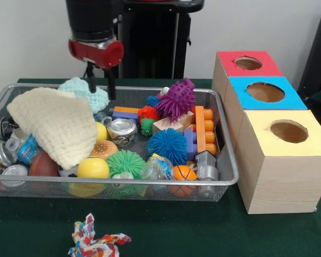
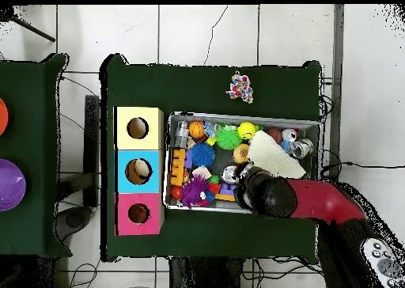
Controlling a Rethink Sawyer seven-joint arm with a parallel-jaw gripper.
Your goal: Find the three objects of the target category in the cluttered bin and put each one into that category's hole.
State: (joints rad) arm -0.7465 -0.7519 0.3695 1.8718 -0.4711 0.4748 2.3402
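Wire mesh bin (image 1: pixel 224 181) is still heaped: cream knitted cloth (image 1: pixel 56 126), purple spiky ball (image 1: pixel 177 99), blue koosh ball (image 1: pixel 167 145), green koosh ball (image 1: pixel 125 163), yellow ball (image 1: pixel 93 168), small basketball (image 1: pixel 184 173), crushed cans and orange and purple blocks. The target category is not shown, so its three objects cannot be singled out among these.

Beside the bin stands a row of three boxes: red-topped box (image 1: pixel 248 64), blue-topped box (image 1: pixel 265 92), yellow-topped box (image 1: pixel 289 131). In the overhead view something pale is seen inside the blue hole; the other holes look dark. Progress is judged early.

Gripper (image 1: pixel 100 79) is held over the bin's rear edge, above a teal knitted piece (image 1: pixel 91 88); fingers are spread, nothing pinched.

Desk (image 1: pixel 37 225) is covered in dark green cloth; a rope toy (image 1: pixel 93 242) lies outside the bin. White wall behind, pale tiled floor below.
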